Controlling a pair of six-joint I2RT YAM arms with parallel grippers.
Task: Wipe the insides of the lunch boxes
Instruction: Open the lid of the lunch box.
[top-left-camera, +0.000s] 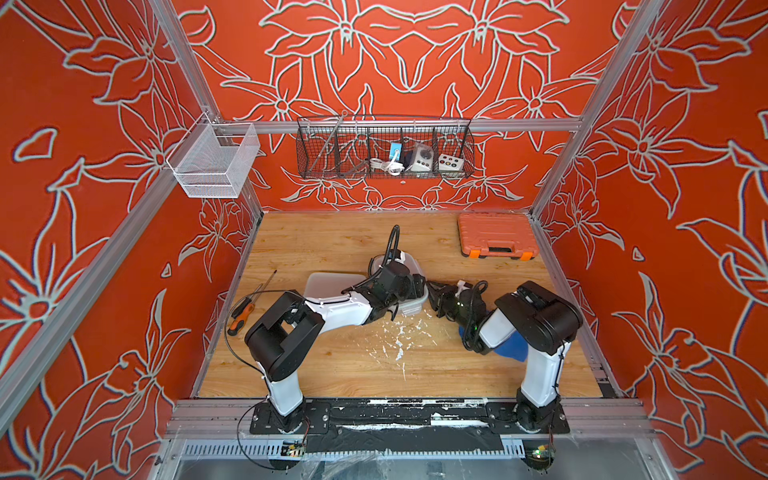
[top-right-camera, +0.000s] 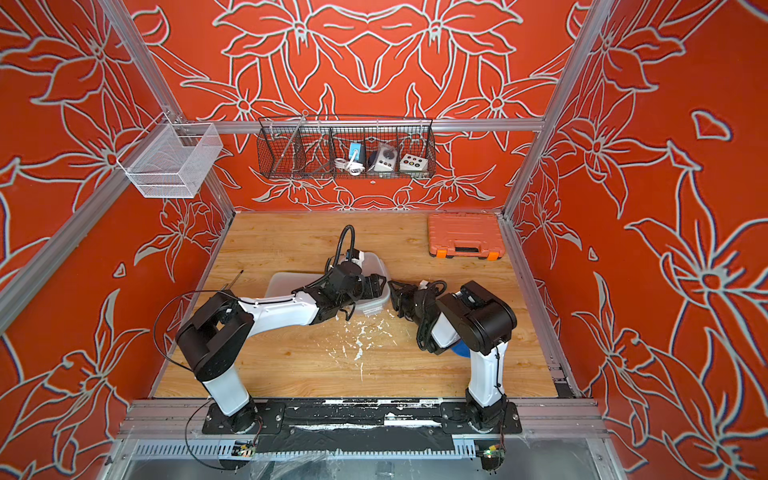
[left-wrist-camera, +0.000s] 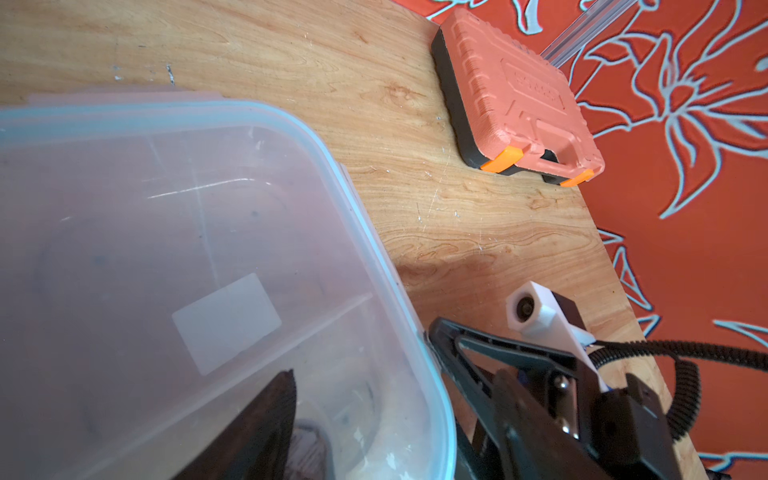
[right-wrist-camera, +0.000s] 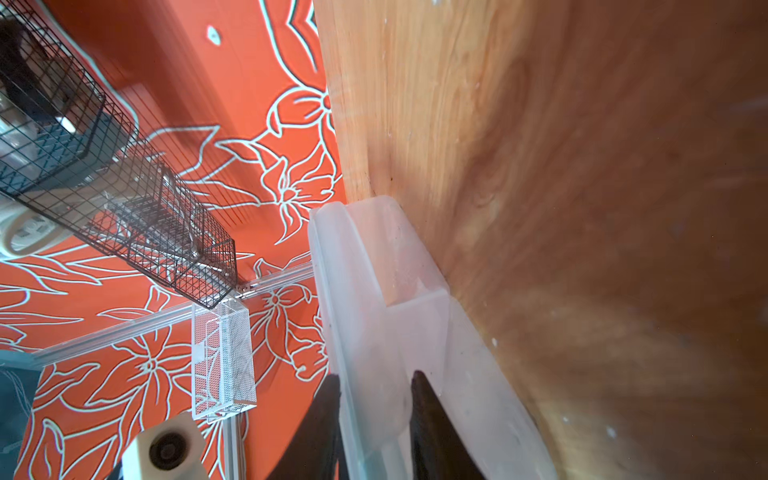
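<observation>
A translucent lunch box with a bluish rim, an inner divider and a white label sits mid-table, showing in both top views. My left gripper is open over its right end, one dark finger showing against the box and the other outside the rim. My right gripper meets the same end from the right. Its two fingers stand on either side of the rim, not yet shut on it.
A flat translucent plastic piece lies left of the box. White crumbs dot the wood in front. A blue cloth lies under my right arm. An orange tool case sits back right and a screwdriver at the left edge.
</observation>
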